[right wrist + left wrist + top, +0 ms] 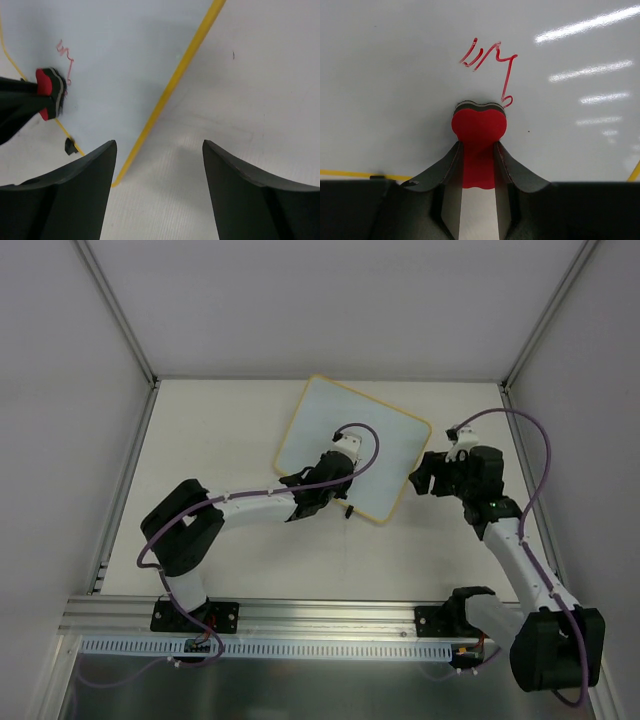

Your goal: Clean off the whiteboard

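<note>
Nearest you, the left gripper (478,152) has its jaws closed tight on a small red block (478,125) with a dark backing, and the block's rounded tip rests against the whiteboard (390,430). To the right, the right gripper (159,145) hangs with its jaws wide apart and nothing between them. It is over the table (260,90), just beside the board's yellow frame (172,87) at the right edge. The whiteboard lies flat mid-table, turned at an angle, between the two arms — a black clip (69,146) sits on its near edge. Just beyond the block's tip, a short red scribble (495,60) marks the pale surface; streaks of glare lie farther off.
</note>
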`<control>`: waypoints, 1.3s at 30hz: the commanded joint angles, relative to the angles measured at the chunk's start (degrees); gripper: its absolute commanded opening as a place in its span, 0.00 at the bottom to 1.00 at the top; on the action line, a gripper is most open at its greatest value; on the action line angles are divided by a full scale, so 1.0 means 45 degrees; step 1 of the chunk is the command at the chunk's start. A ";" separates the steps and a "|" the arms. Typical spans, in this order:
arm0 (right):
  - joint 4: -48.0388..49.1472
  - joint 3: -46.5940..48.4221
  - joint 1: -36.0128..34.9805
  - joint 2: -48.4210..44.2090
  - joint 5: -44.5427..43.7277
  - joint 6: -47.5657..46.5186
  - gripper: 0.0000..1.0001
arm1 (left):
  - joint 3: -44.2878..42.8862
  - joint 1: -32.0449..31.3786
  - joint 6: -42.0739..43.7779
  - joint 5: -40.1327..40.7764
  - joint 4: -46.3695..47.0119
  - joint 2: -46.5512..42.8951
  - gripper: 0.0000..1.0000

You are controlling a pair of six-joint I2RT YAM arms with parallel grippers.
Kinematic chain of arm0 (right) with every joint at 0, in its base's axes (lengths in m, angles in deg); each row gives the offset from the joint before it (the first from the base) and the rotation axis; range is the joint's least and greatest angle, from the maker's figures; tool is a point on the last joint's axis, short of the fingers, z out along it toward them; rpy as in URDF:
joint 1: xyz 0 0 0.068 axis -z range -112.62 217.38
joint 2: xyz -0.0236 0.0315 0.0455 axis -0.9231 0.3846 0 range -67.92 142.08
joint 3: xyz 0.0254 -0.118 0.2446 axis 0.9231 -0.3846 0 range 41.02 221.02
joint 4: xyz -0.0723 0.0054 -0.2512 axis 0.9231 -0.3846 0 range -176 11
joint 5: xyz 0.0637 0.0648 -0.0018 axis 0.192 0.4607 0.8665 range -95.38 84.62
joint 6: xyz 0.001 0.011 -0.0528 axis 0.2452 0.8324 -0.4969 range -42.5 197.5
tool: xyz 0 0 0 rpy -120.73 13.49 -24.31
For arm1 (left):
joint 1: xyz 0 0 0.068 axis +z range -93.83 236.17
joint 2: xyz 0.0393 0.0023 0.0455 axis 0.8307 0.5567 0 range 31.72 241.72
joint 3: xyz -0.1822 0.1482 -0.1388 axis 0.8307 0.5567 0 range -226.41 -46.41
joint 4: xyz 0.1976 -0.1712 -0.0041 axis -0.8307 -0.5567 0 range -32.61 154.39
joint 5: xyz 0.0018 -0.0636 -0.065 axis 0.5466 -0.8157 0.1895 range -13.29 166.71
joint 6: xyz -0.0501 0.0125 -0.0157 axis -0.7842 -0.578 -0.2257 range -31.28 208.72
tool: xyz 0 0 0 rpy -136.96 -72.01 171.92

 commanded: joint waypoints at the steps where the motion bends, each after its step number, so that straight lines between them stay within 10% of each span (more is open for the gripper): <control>1: 0.0295 0.1879 0.0787 0.0901 0.1986 -0.0028 0.74 | 0.0071 0.0184 0.0162 0.0215 -0.0227 -0.1108 0.00; 17: 0.0666 0.4639 0.2333 0.5356 0.5098 -0.0595 0.67 | 0.0052 0.0634 0.0221 0.0195 -0.0404 -0.1441 0.00; 39: 0.0881 0.4229 0.2372 0.6256 0.6505 -0.1259 0.00 | -0.2722 0.1376 0.1705 -0.0704 0.0045 0.1506 0.00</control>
